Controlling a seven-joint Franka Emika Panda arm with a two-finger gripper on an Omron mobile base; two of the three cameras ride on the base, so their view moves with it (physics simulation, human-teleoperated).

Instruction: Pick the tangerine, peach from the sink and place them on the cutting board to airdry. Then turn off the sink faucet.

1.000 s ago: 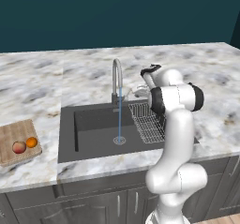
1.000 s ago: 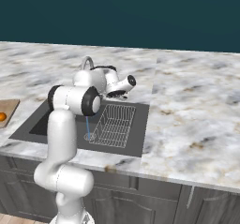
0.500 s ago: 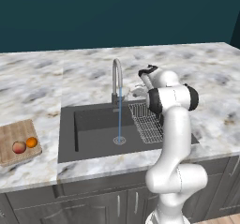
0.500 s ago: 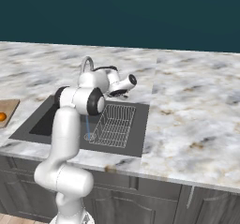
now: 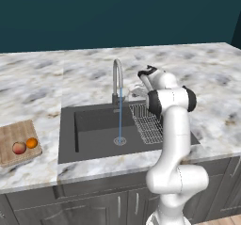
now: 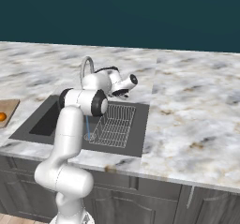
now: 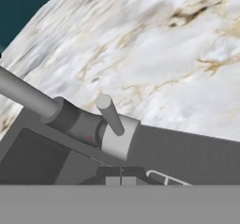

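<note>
Left base view shows the peach [image 5: 19, 148] and the tangerine [image 5: 31, 143] lying side by side on the cutting board [image 5: 14, 133], which rests on the marble surface [image 5: 42, 87] to the left of the sink [image 5: 94, 132]. The tangerine is on the right of the peach, just beside it. The sink faucet [image 5: 117, 80] stands at the back edge of the sink, and a thin blue stream of water [image 5: 120, 118] falls from its spout down to the drain [image 5: 120, 140]. A wire rack [image 5: 145, 123] lies in the right part of the sink. The white arm reaches toward the faucet, with the hand [image 5: 137, 91] just beside it on the right. Hand view shows the hand [image 7: 121, 180] closed, its tips together and holding nothing, close below the short lever [image 7: 110, 114] of the faucet base.
</note>
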